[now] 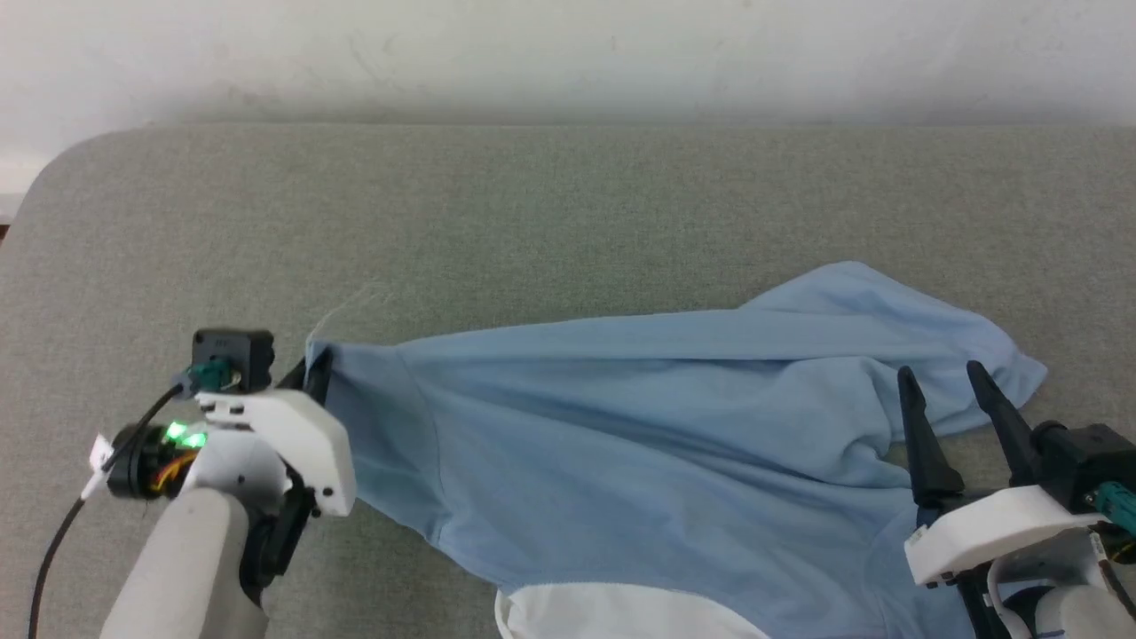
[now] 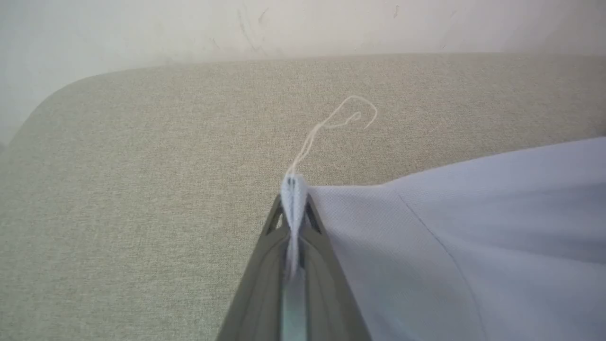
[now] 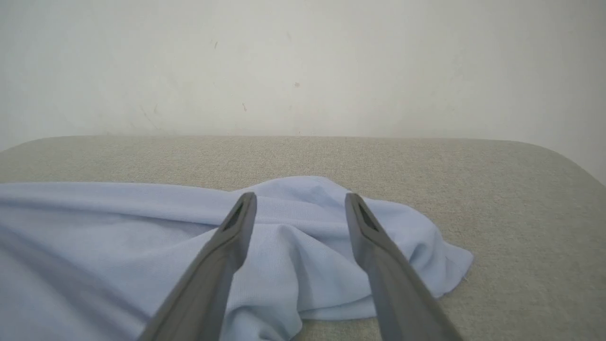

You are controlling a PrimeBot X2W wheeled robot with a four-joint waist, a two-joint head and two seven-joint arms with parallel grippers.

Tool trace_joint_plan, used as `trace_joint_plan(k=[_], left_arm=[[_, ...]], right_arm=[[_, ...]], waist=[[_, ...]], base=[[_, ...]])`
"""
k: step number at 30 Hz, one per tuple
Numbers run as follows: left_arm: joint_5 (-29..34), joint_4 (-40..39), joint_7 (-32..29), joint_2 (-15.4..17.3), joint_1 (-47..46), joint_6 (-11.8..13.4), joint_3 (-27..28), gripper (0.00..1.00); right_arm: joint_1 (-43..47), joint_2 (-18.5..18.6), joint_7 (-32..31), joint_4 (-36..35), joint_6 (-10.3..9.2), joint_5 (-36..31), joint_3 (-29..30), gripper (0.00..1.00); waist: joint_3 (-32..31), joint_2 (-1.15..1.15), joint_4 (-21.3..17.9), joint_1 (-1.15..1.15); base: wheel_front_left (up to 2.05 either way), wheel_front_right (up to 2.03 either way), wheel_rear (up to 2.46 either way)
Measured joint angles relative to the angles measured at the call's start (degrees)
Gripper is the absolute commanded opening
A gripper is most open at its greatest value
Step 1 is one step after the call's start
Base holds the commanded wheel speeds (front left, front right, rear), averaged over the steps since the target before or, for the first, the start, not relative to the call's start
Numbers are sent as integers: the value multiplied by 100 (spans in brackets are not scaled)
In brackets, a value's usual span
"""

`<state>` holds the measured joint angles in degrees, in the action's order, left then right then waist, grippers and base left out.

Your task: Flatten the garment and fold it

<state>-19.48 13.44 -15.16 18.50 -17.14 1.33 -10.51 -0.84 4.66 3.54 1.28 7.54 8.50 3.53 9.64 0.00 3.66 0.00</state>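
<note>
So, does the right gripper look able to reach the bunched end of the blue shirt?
Probably yes. The right gripper is open, its fingers poised over the bunched end of the blue shirt, with nothing between. The left gripper is shut on the opposite corner, well clear.

Plain light blue soft knit shirt [image 1: 639, 426], with a white piece [image 1: 612, 612] at the near edge and a thin white thread [image 2: 331, 123] at one corner. Speckled grey-green cloth worktop [image 1: 532, 204]. Black fingers on the left gripper [image 1: 318, 364] and right gripper [image 1: 942, 373], white shells behind, and a small green light [image 1: 182, 435]. Off-white wall [image 1: 568, 53] with faint marks.
</note>
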Motion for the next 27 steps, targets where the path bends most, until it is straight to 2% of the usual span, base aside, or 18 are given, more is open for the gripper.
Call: trace_joint_plan(k=[1,6,12,15,16,17,22,27], left_arm=[[-91,113,113,-29,36,-8,43,100],[-137,331,1215,-104,81,-7,263,100],[-87,237,2581,-300,328,-78,261,100],[-9,58,2848,-375,503,-80,247,100],[97,-186,2952,-468,669,-78,240,100],[97,-186,2952,-468,669,-78,240,100],[624,-1196,2988,-750,1098,-85,264,100],[901,-1658,2988,-1098,1436,-266,253,100]], right_arm=[[0,4,-5,8,0,0,-1,100],[37,67,-56,34,0,2,33,100],[69,274,-311,32,0,41,29,100],[71,403,-510,21,0,94,5,100],[75,611,-961,52,0,174,-110,100],[75,611,-961,52,0,174,-110,100],[-7,1170,-2351,110,0,397,-288,100],[-464,1666,-3627,235,0,775,-552,100]], waist=[[3,0,3,0],[-43,0,27,0],[-270,0,99,0],[-363,0,133,-1],[-442,0,184,-1],[-442,0,184,-1],[-525,0,400,-1],[-465,0,652,-1]], base=[[0,0,0],[0,0,0],[0,0,0],[0,0,0],[0,0,0],[0,0,0],[0,0,0],[0,0,0]])
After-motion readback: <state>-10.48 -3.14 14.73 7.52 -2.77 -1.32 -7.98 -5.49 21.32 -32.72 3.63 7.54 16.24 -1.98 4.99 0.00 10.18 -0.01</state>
